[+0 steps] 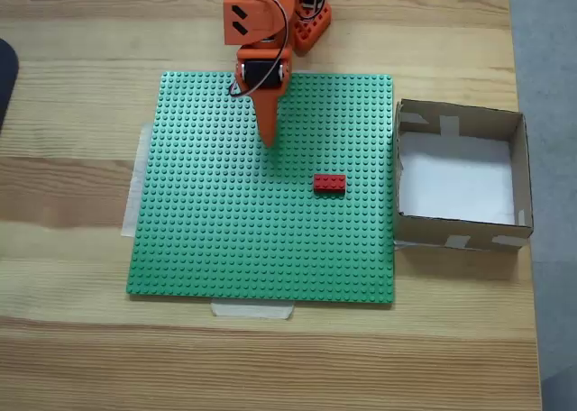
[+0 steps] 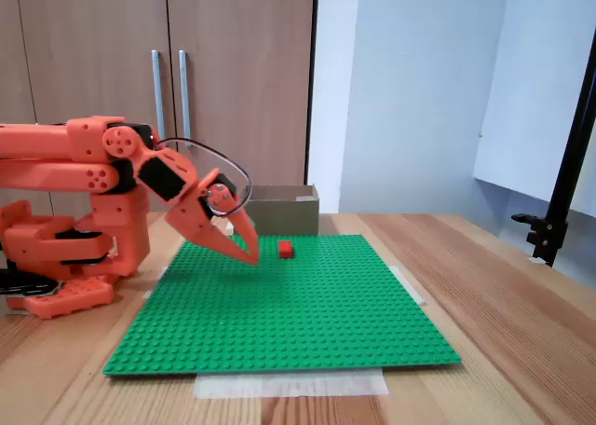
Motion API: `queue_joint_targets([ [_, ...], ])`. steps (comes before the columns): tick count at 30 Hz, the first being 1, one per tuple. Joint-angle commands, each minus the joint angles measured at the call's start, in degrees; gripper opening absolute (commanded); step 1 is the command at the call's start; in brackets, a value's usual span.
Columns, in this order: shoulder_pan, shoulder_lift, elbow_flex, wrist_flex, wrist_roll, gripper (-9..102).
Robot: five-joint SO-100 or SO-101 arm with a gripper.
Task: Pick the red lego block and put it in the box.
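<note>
Overhead fixed view, left to right. A wooden surface [image 1: 72,357] carries a green studded baseplate [image 1: 225,240], its left and lower edges fastened with pale tape strips [image 1: 252,310]. The orange arm [image 1: 261,14] enters from the top edge, and its gripper [image 1: 268,139] points down toward the upper middle of the baseplate; the fingers lie close together, with no gap visible between them and nothing held. The red lego block [image 1: 329,184] lies flat on the baseplate, to the right of and below the gripper tip, apart from it, with its long side running left to right. The box [image 1: 518,172], brown cardboard with a white floor and pale tape patches on its walls, stands on the surface just beside the right edge of the baseplate.

Side fixed view, left to right. The arm [image 2: 65,155] has its base at the left, beside the baseplate [image 2: 298,322]. The gripper [image 2: 251,255] slopes down to the right, its tip just above the studs, the fingers narrow and empty. The red lego block [image 2: 285,249] sits just right of the tip, not touching it. The box [image 2: 284,211] stands behind it, before wooden cabinet doors [image 2: 233,71]. A black stand [image 2: 568,183] rises at the far right.
</note>
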Motion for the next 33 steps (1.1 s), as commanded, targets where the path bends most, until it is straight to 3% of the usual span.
queue_joint_targets([
  [1,0.5,-4.4,-4.6,0.4,-1.1,-1],
  [10,0.3,-25.7,-25.6,4.0,0.4,-1],
  [33,-7.9,-65.8,-69.1,25.6,13.3,0],
])
